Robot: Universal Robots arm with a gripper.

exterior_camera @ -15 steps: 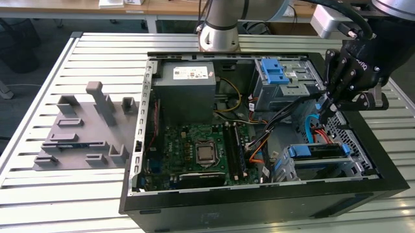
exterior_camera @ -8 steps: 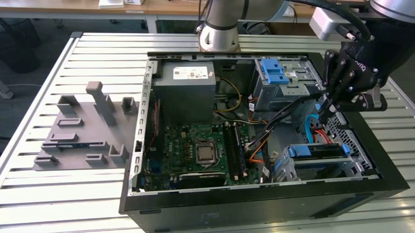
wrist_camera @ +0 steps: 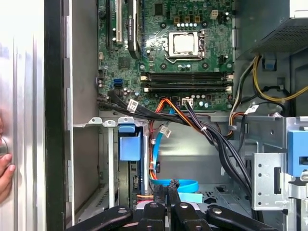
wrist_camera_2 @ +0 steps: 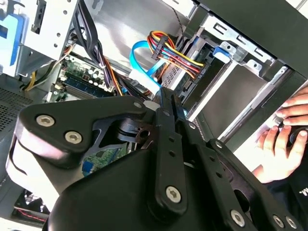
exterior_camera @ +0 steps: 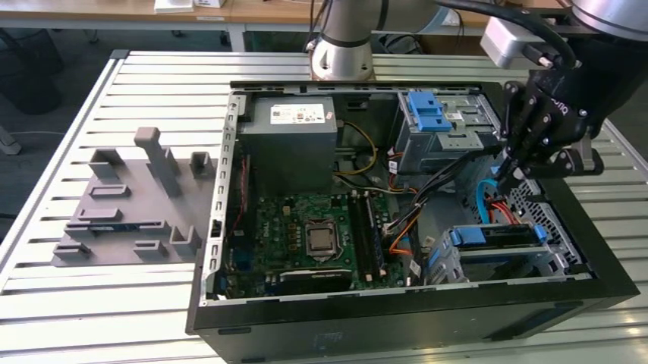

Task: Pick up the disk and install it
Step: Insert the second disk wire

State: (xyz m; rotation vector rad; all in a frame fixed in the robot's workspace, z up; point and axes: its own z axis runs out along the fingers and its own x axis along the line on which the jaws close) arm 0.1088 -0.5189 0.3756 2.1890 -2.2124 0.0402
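Observation:
The disk, silver with blue side rails, lies inside the drive cage at the near corner of the open computer case, on the exterior view's right. My gripper hangs above and a little behind that cage, over the cables, apart from the disk. Its black fingers stand close together with nothing between them, just above a blue flat cable. In the second wrist view the gripper points toward the cage. A blue tab shows at the cage's end.
The grey power-supply box and a blue latch sit at the case's far side, with the motherboard in the middle. Loose cable bundles cross beside the cage. A person's hand rests outside the case wall. A grey fixture stands on the exterior view's left.

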